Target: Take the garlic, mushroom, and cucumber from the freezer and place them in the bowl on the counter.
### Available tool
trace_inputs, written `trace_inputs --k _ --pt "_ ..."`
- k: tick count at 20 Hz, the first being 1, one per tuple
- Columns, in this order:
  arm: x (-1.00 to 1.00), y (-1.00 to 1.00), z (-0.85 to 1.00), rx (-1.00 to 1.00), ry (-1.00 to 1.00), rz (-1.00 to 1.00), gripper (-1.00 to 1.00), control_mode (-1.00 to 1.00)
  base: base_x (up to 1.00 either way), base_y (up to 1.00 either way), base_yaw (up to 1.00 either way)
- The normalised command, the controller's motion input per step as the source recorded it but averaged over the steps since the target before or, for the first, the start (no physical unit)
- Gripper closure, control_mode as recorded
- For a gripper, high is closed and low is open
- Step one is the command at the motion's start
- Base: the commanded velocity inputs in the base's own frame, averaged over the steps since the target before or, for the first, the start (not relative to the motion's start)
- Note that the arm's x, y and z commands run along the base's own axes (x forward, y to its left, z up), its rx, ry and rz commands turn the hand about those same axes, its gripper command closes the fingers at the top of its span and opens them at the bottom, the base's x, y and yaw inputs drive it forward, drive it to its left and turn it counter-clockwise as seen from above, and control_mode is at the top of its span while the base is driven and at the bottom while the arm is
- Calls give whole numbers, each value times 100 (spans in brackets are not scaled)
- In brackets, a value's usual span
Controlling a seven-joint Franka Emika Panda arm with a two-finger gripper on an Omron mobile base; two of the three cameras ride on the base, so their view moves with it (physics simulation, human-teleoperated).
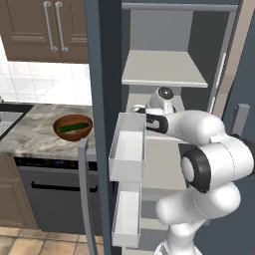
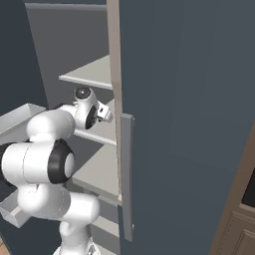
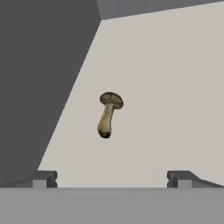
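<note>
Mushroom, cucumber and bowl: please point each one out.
mushroom (image 3: 108, 117), hand view, on its stem.
cucumber (image 1: 72, 128), left base view, on its middle.
bowl (image 1: 59, 130), left base view, on its left rim.

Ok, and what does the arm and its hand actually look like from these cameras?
The arm is made of glossy white, rounded segments with black bands at the joints and a round dark cap near the wrist. The hand ends in two small dark grey, blocky fingertips. No cables or markings are visible.
</note>
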Motion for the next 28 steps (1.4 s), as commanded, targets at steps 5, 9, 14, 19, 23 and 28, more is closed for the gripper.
trace_inputs --k 5,9,14,19,23,28 --pt "18 4 -10 0 6 0 -100 -100 0 0 0" --pt "30 2 -28 0 9 0 -100 -100 0 0 0" --pt "28 0 -29 0 8 0 -100 -100 0 0 0" --pt "28 0 -16 0 3 0 -100 -100 0 0 0" --pt "26 0 -11 0 1 0 -100 -100 0 0 0" --pt "23 0 -12 0 1 0 -100 -100 0 0 0"
